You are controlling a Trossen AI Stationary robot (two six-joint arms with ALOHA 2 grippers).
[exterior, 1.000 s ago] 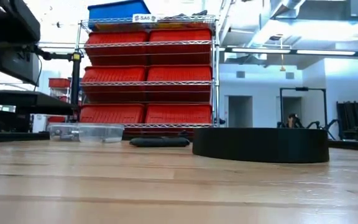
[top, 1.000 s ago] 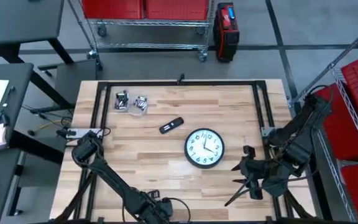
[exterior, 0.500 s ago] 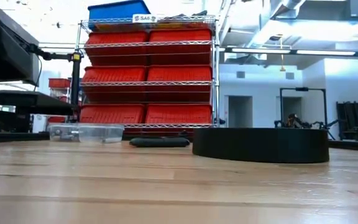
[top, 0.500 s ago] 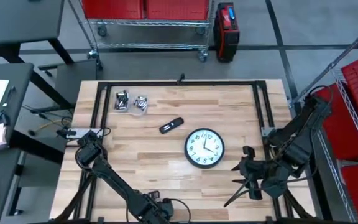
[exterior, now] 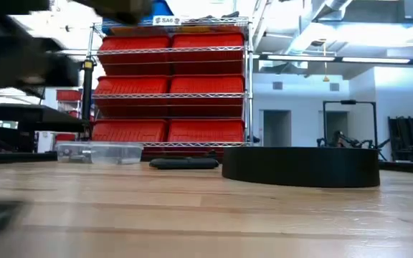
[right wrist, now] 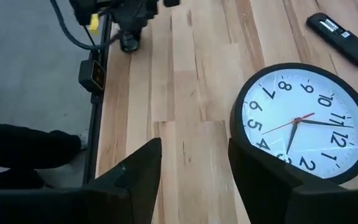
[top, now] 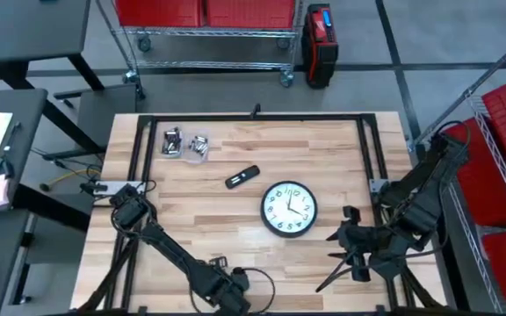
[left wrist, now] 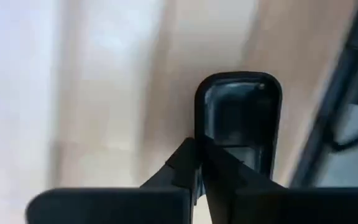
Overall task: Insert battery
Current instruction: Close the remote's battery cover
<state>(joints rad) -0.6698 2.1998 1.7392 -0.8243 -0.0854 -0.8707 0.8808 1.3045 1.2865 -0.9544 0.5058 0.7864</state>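
A: At the table's middle, what's sitting there?
B: The clock (top: 289,209), face up. At its 10 o'clock, near it, lies the black remote (top: 242,176); farther out the same way is a clear box (top: 185,145) of batteries.
A: And the arms?
B: Right gripper (top: 338,259) hangs at the clock's 4 o'clock, fingers spread, holding nothing. Left gripper (left wrist: 199,163) is down at the 7 o'clock edge, fingers pinched together, a small black cover between them.

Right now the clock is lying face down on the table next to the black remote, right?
Not quite. The clock lies face up: the high view shows its white dial, numbers and hands. It does lie on the table near the black remote.
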